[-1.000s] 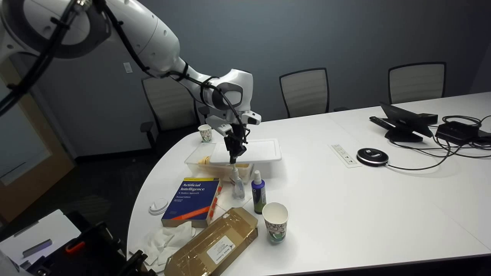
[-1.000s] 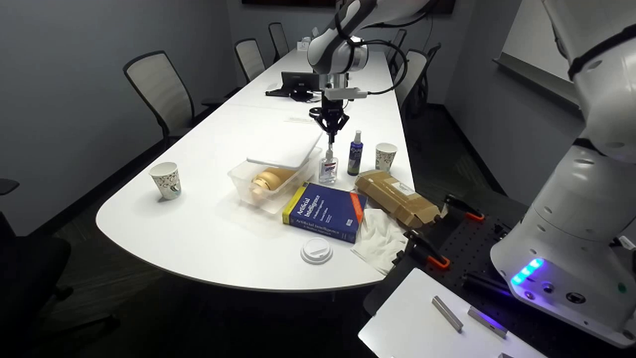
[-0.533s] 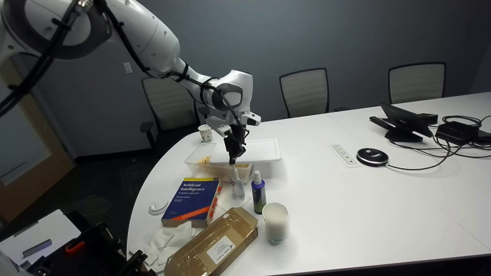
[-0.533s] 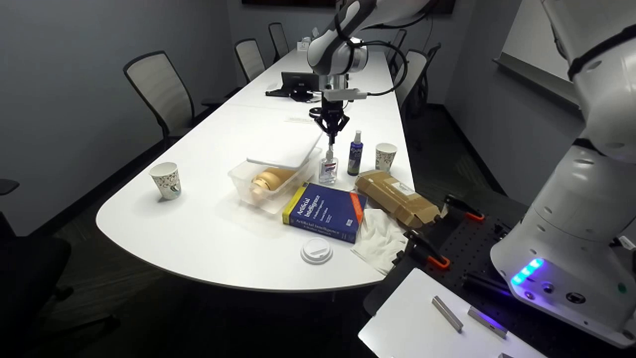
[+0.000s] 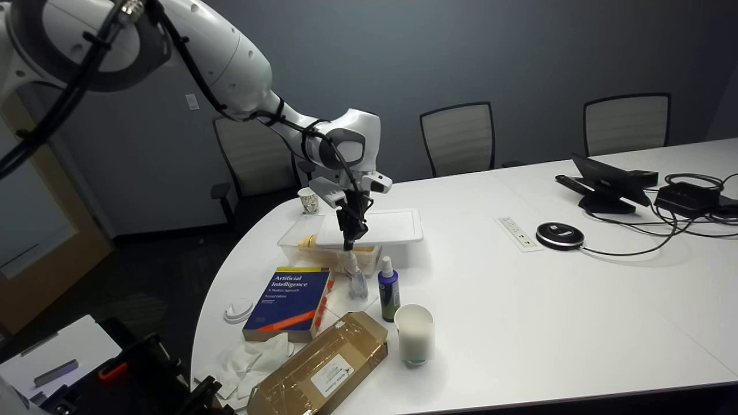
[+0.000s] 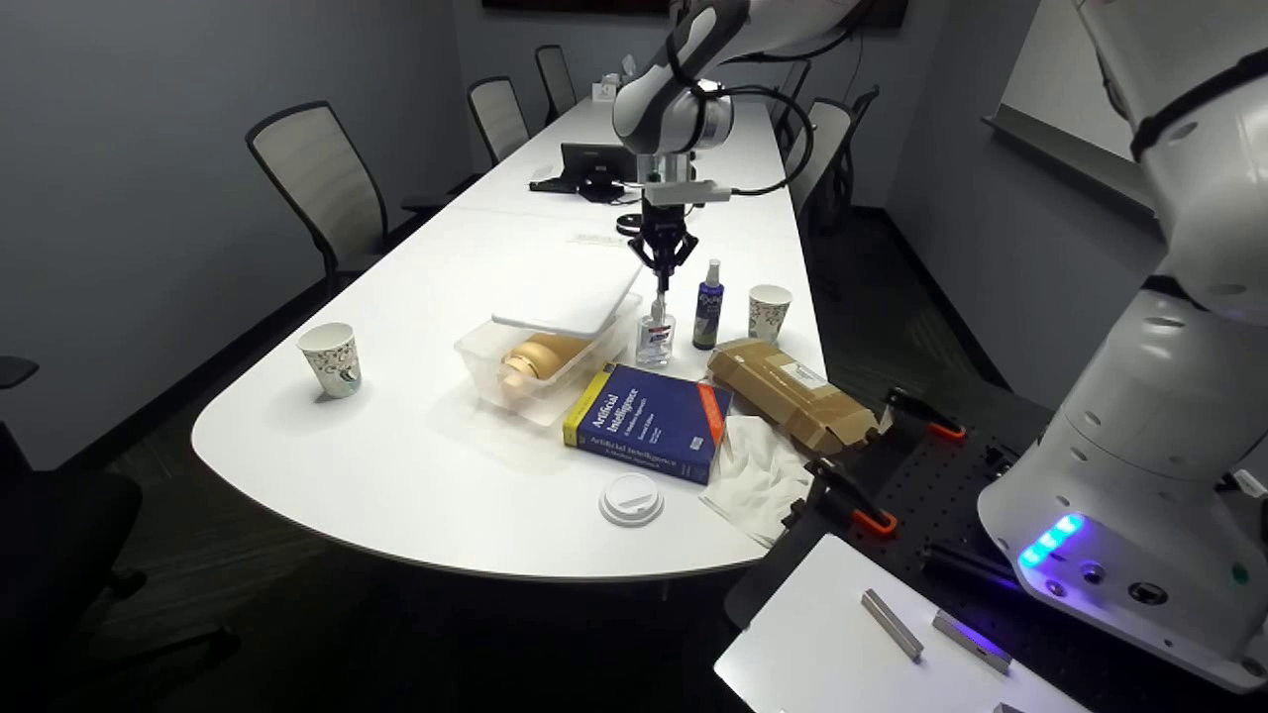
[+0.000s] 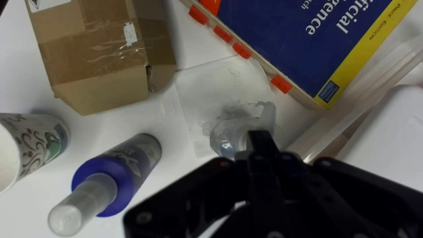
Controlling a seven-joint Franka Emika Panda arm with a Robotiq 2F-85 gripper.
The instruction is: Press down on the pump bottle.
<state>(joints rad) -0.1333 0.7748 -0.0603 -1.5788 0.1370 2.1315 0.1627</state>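
The pump bottle (image 5: 358, 286) is small and clear, with a white pump head. It stands on the table between the book and the dark blue bottle, and its top leans slightly left in that exterior view. It shows in an exterior view (image 6: 655, 343) and, partly hidden by the fingers, in the wrist view (image 7: 224, 136). My gripper (image 5: 348, 248) points down with its fingers together. Its tips touch or nearly touch the top of the pump head in both exterior views (image 6: 663, 284). In the wrist view the shut fingers (image 7: 262, 140) cover most of the pump head.
The dark blue bottle (image 5: 389, 295) stands close beside the pump bottle. The clear container (image 6: 515, 381) with its white lid (image 6: 570, 297) lies close on another side. The blue book (image 5: 291, 300), cardboard box (image 5: 323, 366) and patterned paper cup (image 5: 414, 334) are nearby.
My gripper has moved down a little with its fingers shut. The pump head sits slightly lower, and the bottle's top has shifted slightly left in an exterior view.
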